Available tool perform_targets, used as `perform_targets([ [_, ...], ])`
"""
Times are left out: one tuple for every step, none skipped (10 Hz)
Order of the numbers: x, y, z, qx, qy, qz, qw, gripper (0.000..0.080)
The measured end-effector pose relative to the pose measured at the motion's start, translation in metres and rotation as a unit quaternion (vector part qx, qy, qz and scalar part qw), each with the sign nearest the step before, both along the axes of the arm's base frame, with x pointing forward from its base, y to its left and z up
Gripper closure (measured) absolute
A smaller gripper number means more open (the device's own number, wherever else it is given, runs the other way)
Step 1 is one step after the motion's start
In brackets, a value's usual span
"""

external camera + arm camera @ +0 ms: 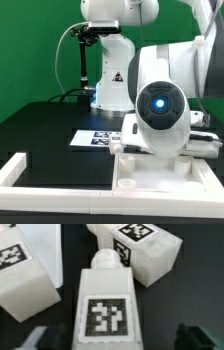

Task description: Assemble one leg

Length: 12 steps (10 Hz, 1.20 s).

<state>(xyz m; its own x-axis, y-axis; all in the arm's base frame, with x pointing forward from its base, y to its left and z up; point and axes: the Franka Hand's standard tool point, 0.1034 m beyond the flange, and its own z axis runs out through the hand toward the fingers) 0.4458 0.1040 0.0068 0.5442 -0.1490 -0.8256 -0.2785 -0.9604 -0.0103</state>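
In the wrist view a white square-section leg (105,303) with a black-and-white tag on its top face lies on the black table. Its narrow rounded end (105,259) points away, toward a second white tagged part (148,255) that lies slanted beside it. My gripper (118,340) is open, its dark fingers (44,339) standing on either side of the leg's near end with a gap on each side. In the exterior view the arm's hand (160,112) fills the front and hides the fingers and the leg.
A third white tagged part (22,277) lies close alongside the leg. In the exterior view the marker board (98,139) lies on the black table, a white raised border (60,187) runs along the front, and the robot base (110,80) stands behind.
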Motion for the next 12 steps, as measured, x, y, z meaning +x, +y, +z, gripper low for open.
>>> perform_targets([
  [0.0,0.0,0.0,0.0,0.0,0.0,1.0,0.0436],
  [0.0,0.0,0.0,0.0,0.0,0.0,1.0,0.0514],
  [0.003,-0.002,0.004,0.001,-0.004,-0.001,1.0,0.0514],
  [0.008,-0.004,0.016,0.005,-0.005,-0.003,1.0,0.0514],
  [0.017,-0.008,0.034,0.01,-0.006,-0.007,1.0,0.0514],
  [0.035,-0.015,0.056,0.017,-0.008,-0.01,1.0,0.0514],
  [0.061,-0.022,0.075,0.021,-0.031,-0.013,0.999,0.0514],
  [0.078,-0.024,0.083,0.015,-0.06,-0.013,0.998,0.0514],
  [0.081,-0.023,0.083,0.006,-0.082,-0.007,0.997,0.0514],
  [0.076,-0.022,0.081,0.007,-0.076,-0.008,0.997,0.0514],
  [0.087,-0.025,0.069,-0.001,-0.115,-0.002,0.993,0.0514],
  [0.089,-0.022,0.047,-0.017,-0.17,0.009,0.985,0.0514],
])
